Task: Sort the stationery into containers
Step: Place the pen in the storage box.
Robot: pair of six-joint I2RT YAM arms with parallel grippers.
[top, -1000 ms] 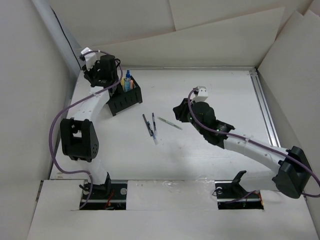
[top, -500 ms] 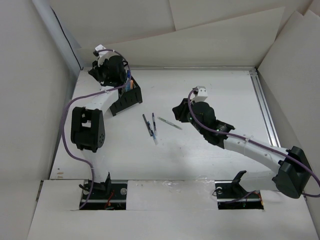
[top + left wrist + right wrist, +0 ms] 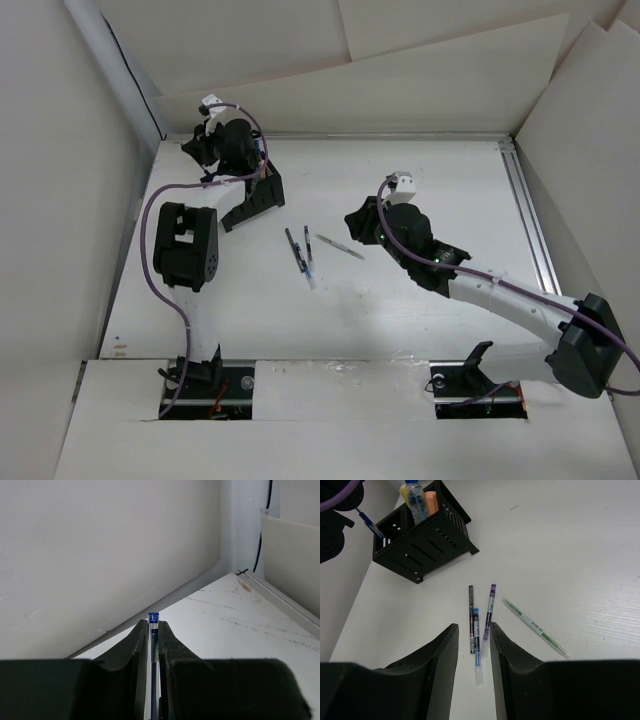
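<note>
Left fingers (image 3: pixel 141 647) pinch a blue pen (image 3: pixel 153 617) at the end of the box (image 3: pixel 427 540), which holds a tube (image 3: pixel 415 500) and an orange marker (image 3: pixel 431 501), while right fingers (image 3: pixel 445 652), half-open and empty, hang over four loose pens (image 3: pixel 471 612) on the surface (image 3: pixel 570 555).

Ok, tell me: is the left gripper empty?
No, the left gripper is shut on a blue-tipped pen that pokes out between its fingers.

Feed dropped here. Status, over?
Left gripper shut on blue-tipped pen at organiser. Right gripper open above four loose pens. Nothing blocking.
</note>
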